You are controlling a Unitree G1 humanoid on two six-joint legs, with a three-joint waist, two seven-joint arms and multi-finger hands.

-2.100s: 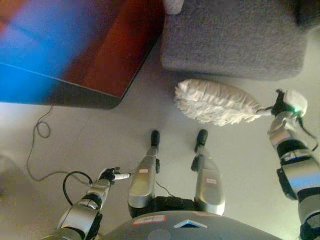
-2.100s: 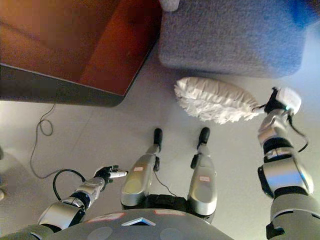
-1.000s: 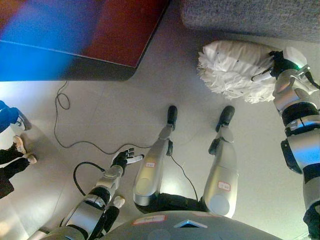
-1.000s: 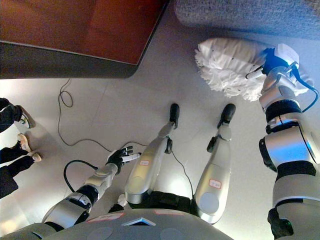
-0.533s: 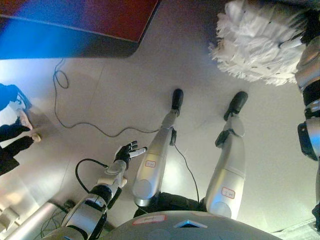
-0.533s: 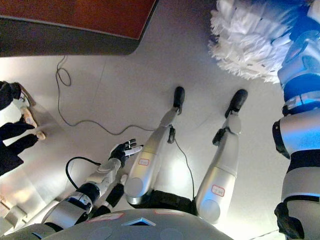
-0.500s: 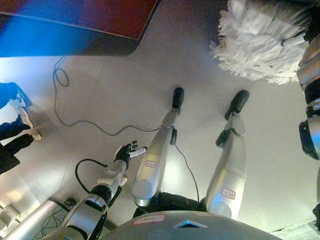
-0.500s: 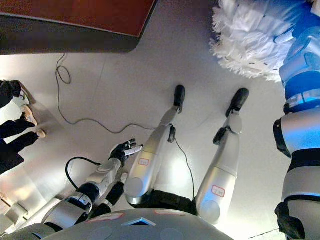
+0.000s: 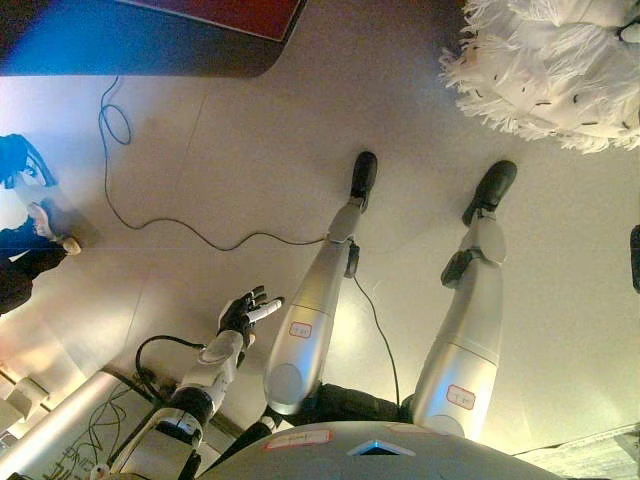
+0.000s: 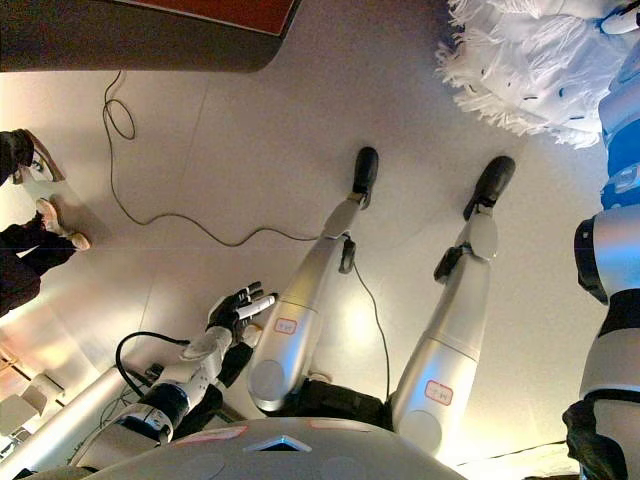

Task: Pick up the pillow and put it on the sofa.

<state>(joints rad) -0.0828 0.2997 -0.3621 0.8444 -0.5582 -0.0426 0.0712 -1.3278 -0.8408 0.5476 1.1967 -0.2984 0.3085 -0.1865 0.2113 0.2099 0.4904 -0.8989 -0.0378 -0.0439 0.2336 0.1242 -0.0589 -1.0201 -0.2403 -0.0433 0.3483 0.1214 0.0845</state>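
Left eye view: the shaggy white pillow (image 9: 555, 65) rests on the floor (image 9: 250, 150) at the top right edge, while the left hand (image 9: 243, 315) idles low with fingers loosely spread, holding nothing. Right eye view: the right hand (image 10: 622, 20) barely shows at the pillow's edge, grip impossible to tell; a person's shoes (image 10: 45, 215) stand at the left edge, a thin grey cable (image 10: 160, 215) crossing the bare floor between.

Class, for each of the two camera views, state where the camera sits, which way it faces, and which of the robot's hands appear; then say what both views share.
Left eye view: on the head, facing down at the floor; left hand shows lower left, fingers relaxed.
Right eye view: beside it, same downward aim; left hand again, right arm at the right edge, its hand barely in frame.
Both share the white pillow top right, a grey floor cable and a person's shoes at left.
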